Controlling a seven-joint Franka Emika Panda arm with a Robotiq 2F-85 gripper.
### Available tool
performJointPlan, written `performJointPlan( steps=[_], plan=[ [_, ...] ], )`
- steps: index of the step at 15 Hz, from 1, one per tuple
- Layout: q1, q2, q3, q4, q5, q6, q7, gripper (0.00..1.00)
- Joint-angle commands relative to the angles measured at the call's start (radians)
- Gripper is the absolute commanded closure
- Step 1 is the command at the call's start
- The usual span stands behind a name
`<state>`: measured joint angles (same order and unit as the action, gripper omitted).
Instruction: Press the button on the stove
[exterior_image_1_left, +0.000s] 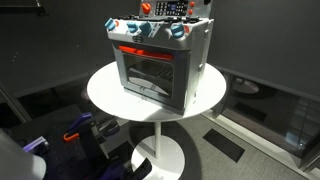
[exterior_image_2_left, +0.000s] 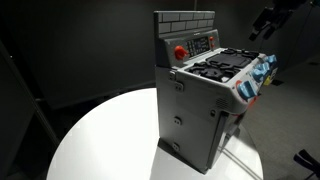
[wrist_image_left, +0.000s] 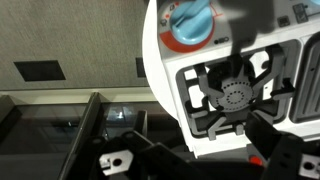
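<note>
The grey toy stove (exterior_image_1_left: 155, 62) stands on a round white table (exterior_image_1_left: 105, 90) and shows in both exterior views (exterior_image_2_left: 205, 105). It has a red bar handle (exterior_image_1_left: 145, 50), pale blue knobs (exterior_image_1_left: 140, 31) and a red round button (exterior_image_2_left: 180, 52) on its brick-patterned back panel. My gripper (exterior_image_2_left: 268, 20) hangs in the air above and beside the knob end of the stove, touching nothing. In the wrist view, my gripper (wrist_image_left: 200, 160) has its dark fingers spread and empty, above a black burner (wrist_image_left: 235, 95) and a red-ringed blue knob (wrist_image_left: 190, 20).
The table stands on a white pedestal base (exterior_image_1_left: 160, 155) on a dark floor. My base stand with purple clamps is beside it. Dark walls and glass panels (exterior_image_1_left: 270, 60) surround the table.
</note>
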<state>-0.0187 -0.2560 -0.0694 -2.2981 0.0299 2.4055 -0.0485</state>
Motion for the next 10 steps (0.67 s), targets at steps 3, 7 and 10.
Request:
performJointPlan(
  steps=[3, 7, 10],
  plan=[
    [0.005, 0.124, 0.026, 0.141, 0.017, -0.02, 0.031, 0.0],
    [0.001, 0.104, 0.027, 0.091, 0.001, 0.001, 0.018, 0.0],
    [0.001, 0.103, 0.027, 0.09, 0.001, 0.001, 0.018, 0.0]
  ],
)
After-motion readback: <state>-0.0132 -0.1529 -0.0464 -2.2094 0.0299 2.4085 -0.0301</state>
